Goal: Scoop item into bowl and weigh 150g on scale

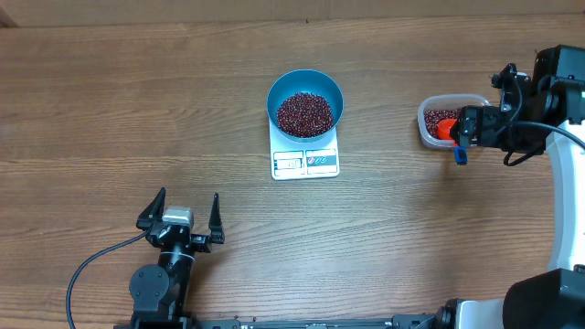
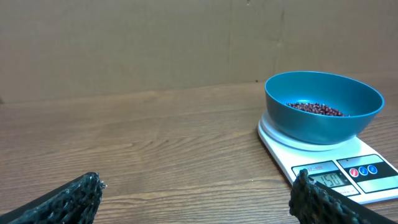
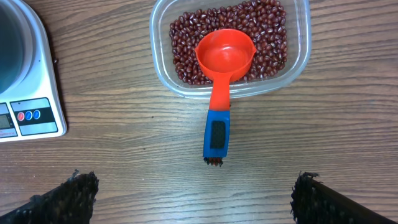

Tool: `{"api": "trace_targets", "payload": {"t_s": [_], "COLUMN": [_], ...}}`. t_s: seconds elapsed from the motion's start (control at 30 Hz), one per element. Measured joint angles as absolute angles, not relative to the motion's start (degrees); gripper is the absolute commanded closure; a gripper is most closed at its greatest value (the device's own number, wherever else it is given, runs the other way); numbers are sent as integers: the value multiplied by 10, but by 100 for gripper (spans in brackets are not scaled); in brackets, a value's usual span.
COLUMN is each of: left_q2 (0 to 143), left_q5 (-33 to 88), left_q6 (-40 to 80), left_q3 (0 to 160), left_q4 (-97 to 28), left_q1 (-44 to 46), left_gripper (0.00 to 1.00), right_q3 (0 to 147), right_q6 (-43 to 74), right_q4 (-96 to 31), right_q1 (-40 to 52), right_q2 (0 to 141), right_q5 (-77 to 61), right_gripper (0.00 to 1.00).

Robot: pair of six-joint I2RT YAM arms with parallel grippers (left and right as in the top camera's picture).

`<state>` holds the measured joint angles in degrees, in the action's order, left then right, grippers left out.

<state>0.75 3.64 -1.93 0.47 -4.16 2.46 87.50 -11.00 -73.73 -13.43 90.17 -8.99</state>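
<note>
The blue bowl (image 1: 304, 87) stands on the white scale (image 1: 305, 163) at mid-table and holds a mound of red-brown beans (image 1: 304, 113). The left wrist view shows the bowl (image 2: 323, 115) and the scale's display (image 2: 333, 180), which reads 150. More beans (image 3: 186, 43) lie in a clear tub (image 1: 430, 132) at the right. An orange scoop (image 3: 225, 53) rests with its cup in the tub and its blue handle (image 3: 216, 134) sticking out over the table. My right gripper (image 3: 196, 186) hovers open above the handle, holding nothing. My left gripper (image 1: 189, 196) stands open near the front edge.
The tub (image 3: 298, 68) sits well right of the scale (image 3: 37, 118), with bare wooden table between them. The right arm (image 1: 548, 100) reaches in from the right edge. A cable (image 1: 91, 265) trails from the left arm's wrist.
</note>
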Motion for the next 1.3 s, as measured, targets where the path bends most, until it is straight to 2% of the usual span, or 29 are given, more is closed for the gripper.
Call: {"api": "trace_targets", "payload": {"t_s": [1.07,1.3], "left_q2": [8,8], "left_q5": [37,37], "left_q6": [-20,-20], "left_q3": [5,5], "left_q4": [-42,-41], "left_q1": [25,25], "left_gripper": [1,0], "right_q3": [875,874], "right_q6": [-110,-110], "right_q4": [-737,-682], "right_q1": [-134,-134], "right_q2": [902,901], "right_q5": [-90,-96], "right_gripper": [0,0]}}
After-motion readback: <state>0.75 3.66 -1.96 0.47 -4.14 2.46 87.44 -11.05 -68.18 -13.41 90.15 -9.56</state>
